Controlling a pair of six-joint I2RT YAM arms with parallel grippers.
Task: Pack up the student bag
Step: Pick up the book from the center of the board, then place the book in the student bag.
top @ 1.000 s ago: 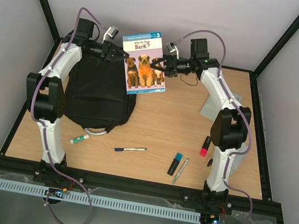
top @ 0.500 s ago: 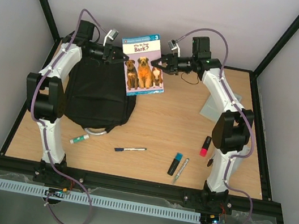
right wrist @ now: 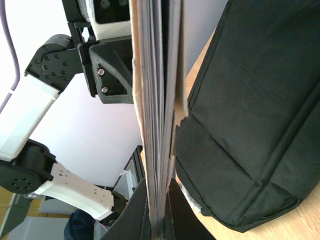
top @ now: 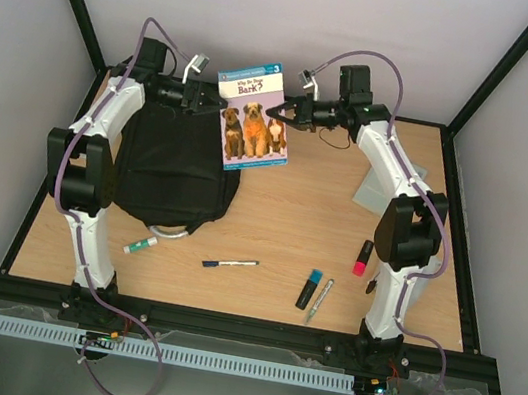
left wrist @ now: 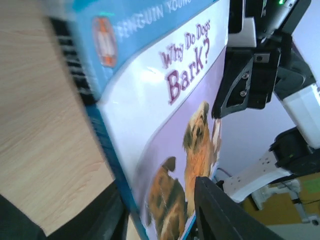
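Note:
The student bag (top: pixel 171 162), a large black backpack, lies flat on the left half of the table, also seen in the right wrist view (right wrist: pixel 250 100). A children's book (top: pixel 255 120) with dogs on its cover hangs upright in the air above the bag's top right corner. My right gripper (top: pixel 280 112) is shut on the book's right edge; its jaws (right wrist: pixel 159 200) clamp the page edges (right wrist: pixel 155 100). My left gripper (top: pixel 214 100) is at the book's left edge, its fingers (left wrist: pixel 215 210) standing apart on either side of the cover (left wrist: pixel 165 100), open.
On the table lie a glue stick (top: pixel 139 246), a pen (top: pixel 230 263), a blue highlighter (top: pixel 310 288), a silver pen (top: pixel 319 300), a red marker (top: pixel 362 258) and a grey pouch (top: pixel 372 187). Black frame posts edge the table.
My right gripper has closed on the book's right edge. The left jaws have loosened from a tight grip and now stand apart. The book stayed at about the same height.

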